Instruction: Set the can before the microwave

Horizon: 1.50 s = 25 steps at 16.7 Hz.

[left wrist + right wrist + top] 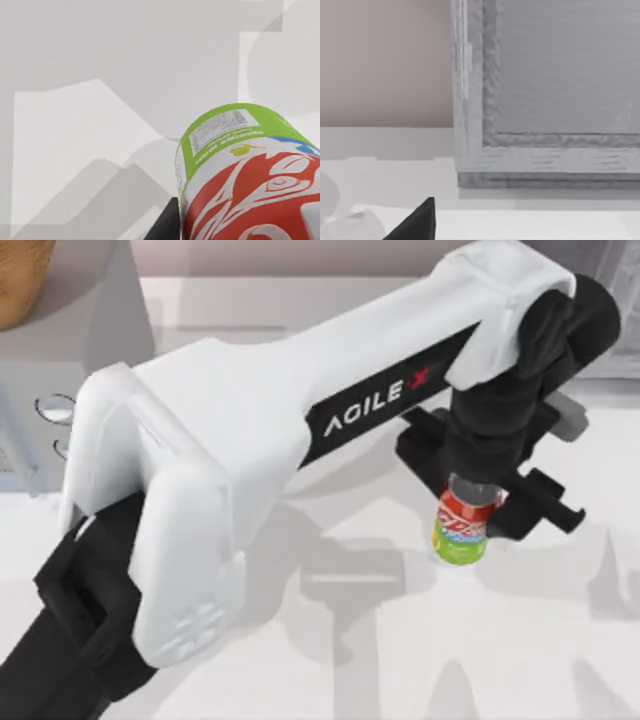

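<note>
Left arm's white housing, smooth moulded shell with black AGILEX band, lies nearest the top camera, reaching from lower left toward centre-right; its end effector is pinching the can near the top, black fingers on either side. Can: small cylinder, glossy print, red upper band with white swirls, thin blue stripe, lime-green base with a label panel; it sits right of centre on the matte white surface, whether resting or just lifted cannot be told. Microwave at the left edge, light grey, two round silver dials, well apart from the can. Judgement: carry upright, low and slow leftward, set base flat before the dial panel, release only once seated. Right arm parked; its wrist view faces a speckled grey box; fingers' state cannot be told
</note>
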Motion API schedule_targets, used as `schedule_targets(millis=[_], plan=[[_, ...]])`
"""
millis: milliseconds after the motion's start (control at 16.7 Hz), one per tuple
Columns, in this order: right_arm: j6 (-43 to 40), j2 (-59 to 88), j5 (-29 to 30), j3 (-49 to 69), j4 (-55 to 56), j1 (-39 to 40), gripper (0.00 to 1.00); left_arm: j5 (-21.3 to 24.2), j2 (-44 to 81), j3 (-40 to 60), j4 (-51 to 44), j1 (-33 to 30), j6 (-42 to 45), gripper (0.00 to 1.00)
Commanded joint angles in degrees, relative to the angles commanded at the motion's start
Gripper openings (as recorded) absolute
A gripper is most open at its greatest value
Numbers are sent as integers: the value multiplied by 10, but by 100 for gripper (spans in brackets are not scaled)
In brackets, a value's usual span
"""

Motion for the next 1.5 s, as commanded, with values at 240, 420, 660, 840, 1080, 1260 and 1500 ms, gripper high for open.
schedule_targets(millis=[240, 420, 660, 840, 1080, 1260, 1500], plan=[[0, 0, 0, 0, 0, 0, 100, 0, 0, 1, -1, 0, 1, 0], [0, 0, 0, 0, 0, 0, 100, 3, -18, -17, -1, 11, 11, 0], [0, 0, 0, 0, 0, 0, 100, 19, -123, -114, 1, 76, 60, 0], [0, 0, 0, 0, 0, 0, 100, 33, -241, -229, 5, 157, 110, 0], [0, 0, 0, 0, 0, 0, 100, 48, -407, -411, 20, 302, 179, 0], [0, 0, 0, 0, 0, 0, 100, 52, -513, -547, 46, 430, 226, 0], [0, 0, 0, 0, 0, 0, 100, 45, -605, -699, 106, 606, 277, 0]])
